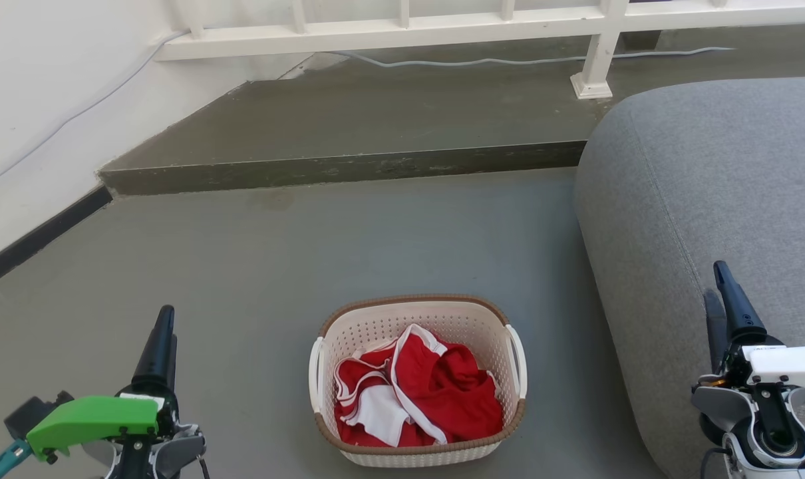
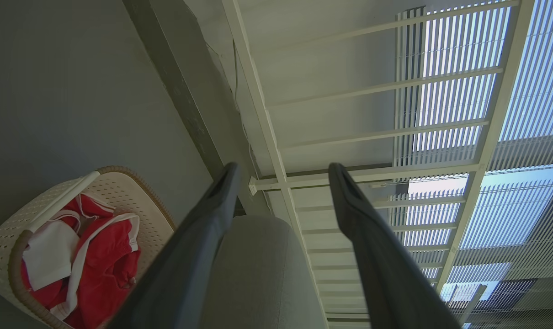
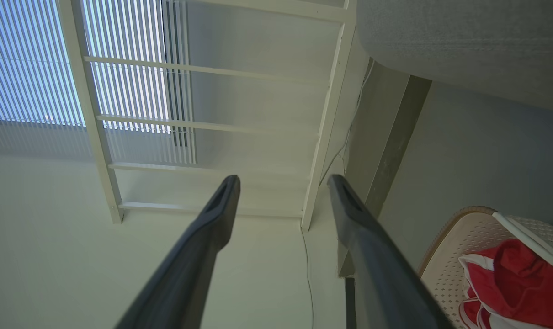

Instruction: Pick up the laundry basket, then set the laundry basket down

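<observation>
The laundry basket [image 1: 376,327] stands on the grey floor at the bottom centre of the head view. It is cream-white and perforated, with a brown rim and a white handle on each side, and red and white clothes [image 1: 422,392] lie inside. My left gripper [image 1: 163,319] hovers to the basket's left and my right gripper [image 1: 716,283] to its right, both apart from it. The left wrist view has the left gripper [image 2: 283,169] open and empty, with the basket [image 2: 121,192] at lower left. In the right wrist view the right gripper [image 3: 283,178] is likewise open, the basket [image 3: 464,233] at lower right.
A large grey cushion seat [image 1: 708,199] bulges in close on the right, under my right gripper. A raised concrete step [image 1: 342,166] crosses the floor behind the basket, with a white railing [image 1: 402,30] and a cable beyond. A white wall runs along the left.
</observation>
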